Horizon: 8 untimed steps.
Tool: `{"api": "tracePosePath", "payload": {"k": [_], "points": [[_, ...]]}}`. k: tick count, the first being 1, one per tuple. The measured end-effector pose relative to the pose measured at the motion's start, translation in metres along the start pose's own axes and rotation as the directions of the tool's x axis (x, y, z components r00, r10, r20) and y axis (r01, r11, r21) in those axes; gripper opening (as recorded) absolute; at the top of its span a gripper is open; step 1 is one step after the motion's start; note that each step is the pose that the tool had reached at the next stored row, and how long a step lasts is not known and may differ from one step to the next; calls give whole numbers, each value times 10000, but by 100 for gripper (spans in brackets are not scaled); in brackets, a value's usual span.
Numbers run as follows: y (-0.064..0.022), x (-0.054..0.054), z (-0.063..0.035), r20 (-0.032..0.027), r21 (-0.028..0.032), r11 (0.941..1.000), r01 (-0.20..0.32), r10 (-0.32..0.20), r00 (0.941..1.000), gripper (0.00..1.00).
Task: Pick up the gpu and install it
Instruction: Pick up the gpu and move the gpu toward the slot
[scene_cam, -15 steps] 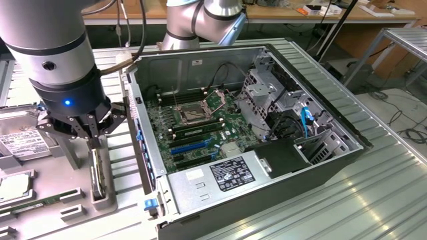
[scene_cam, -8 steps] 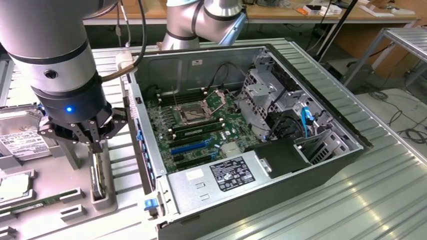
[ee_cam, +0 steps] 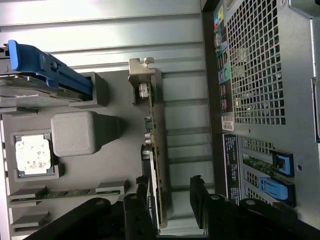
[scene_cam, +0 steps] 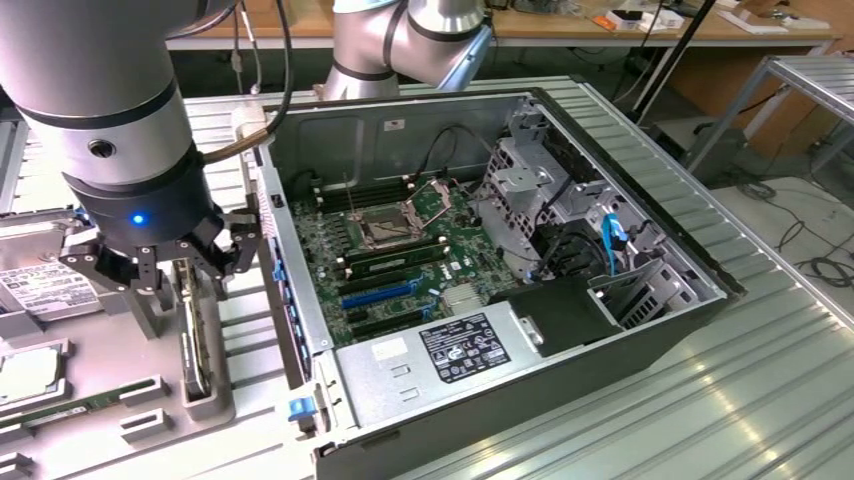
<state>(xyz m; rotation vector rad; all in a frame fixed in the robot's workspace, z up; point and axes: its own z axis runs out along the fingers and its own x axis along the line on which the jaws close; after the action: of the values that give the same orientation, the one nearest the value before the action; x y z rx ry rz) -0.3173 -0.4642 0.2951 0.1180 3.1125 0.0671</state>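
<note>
While on edge, gpu (ee_cam: 159, 150) lengthwise beside case (ee_cam: 255, 65)

Gripper (scene_cam: 191, 272) is hanging low over the gpu (scene_cam: 200, 340), fingers spread either side of its top edge, the card standing on edge in the grey holder (scene_cam: 134, 385) (just beside the open computer case (scene_cam: 627, 170), toward the exterior view's left).
</note>
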Motion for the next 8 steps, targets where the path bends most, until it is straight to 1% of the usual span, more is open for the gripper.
{"api": "tracePosePath", "payload": {"k": [1,8], "points": [[0,0,0,0,0,10000,0,0,10000,54],[-11,1,3,-1,1,10000,0,0,10000,54]]}}
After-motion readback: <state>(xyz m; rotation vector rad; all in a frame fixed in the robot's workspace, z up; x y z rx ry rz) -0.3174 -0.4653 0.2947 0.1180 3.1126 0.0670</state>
